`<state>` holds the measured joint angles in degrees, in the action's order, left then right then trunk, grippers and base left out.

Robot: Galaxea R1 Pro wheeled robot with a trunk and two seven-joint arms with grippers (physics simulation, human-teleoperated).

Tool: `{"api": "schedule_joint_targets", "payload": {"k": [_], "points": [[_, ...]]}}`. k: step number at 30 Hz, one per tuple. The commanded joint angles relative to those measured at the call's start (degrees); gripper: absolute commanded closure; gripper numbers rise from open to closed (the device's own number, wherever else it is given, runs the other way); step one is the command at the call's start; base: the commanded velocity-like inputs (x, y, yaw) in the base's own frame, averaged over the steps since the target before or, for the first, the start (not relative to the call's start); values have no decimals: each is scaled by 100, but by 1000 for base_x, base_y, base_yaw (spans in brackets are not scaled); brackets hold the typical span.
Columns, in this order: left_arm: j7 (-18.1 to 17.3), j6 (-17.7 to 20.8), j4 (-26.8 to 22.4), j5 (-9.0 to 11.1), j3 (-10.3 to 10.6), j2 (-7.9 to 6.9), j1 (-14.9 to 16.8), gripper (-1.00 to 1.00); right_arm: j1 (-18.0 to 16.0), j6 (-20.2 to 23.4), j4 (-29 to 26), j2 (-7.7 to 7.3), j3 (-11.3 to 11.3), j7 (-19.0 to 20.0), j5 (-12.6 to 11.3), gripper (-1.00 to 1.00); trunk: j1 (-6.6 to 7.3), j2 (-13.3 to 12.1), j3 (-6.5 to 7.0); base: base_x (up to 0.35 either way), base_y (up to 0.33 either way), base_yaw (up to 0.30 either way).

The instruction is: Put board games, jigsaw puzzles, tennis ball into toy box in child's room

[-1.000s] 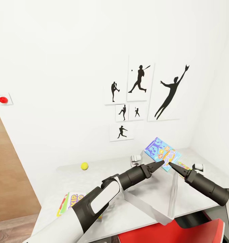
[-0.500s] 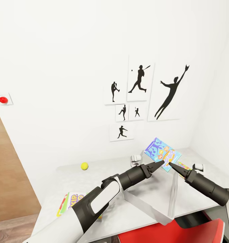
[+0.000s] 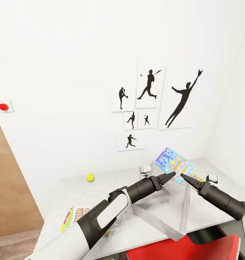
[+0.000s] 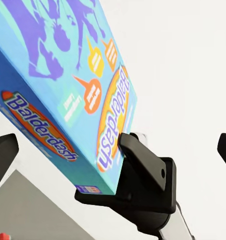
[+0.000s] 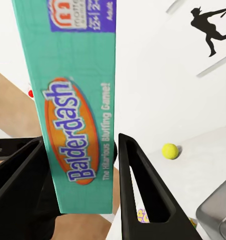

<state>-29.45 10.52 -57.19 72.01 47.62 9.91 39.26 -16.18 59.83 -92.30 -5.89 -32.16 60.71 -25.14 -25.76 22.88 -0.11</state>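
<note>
Nothing has moved since the earlier frames: your right gripper (image 3: pixel 183 176) stays clamped on the lower edge of the blue board game (image 3: pixel 173 164), held tilted above the toy box (image 3: pixel 165 216), whose inside you cannot see. Your left gripper (image 3: pixel 171 173) sits at its 9 o'clock with jaws spread, gripping nothing. Still to go: the tennis ball (image 3: pixel 90 177) at the table's (image 3: pixel 209 166) far side, around 10 o'clock, and the yellow-green board game (image 3: pixel 76 216) at 8 o'clock.

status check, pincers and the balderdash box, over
Right pincer shut on the Balderdash box, held tilted over the toy box. Left pincer open beside it. Tennis ball on table. Nothing blocking.
</note>
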Motion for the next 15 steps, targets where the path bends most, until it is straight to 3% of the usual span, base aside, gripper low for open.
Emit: {"api": "schedule_joint_targets", "payload": {"k": [1, 9, 15], "points": [[-16, 51, 4, 61, 1, 1, 3, -100, -3, 17, 1, 0, -6, 34, 18, 100, -2, 4, -2, 0, 0, 0], [24, 67, 43, 59, 1, -1, 3, -100, -7, 17, 1, 0, -13, 32, 18, 100, -2, 4, -2, 0, 0, 0], [298, 96, 37, 65, -5, -17, 16, -100, -122, 17, 19, -13, -30, -9, 27, 100, -2, 4, -2, 0, 0, 0]]}}
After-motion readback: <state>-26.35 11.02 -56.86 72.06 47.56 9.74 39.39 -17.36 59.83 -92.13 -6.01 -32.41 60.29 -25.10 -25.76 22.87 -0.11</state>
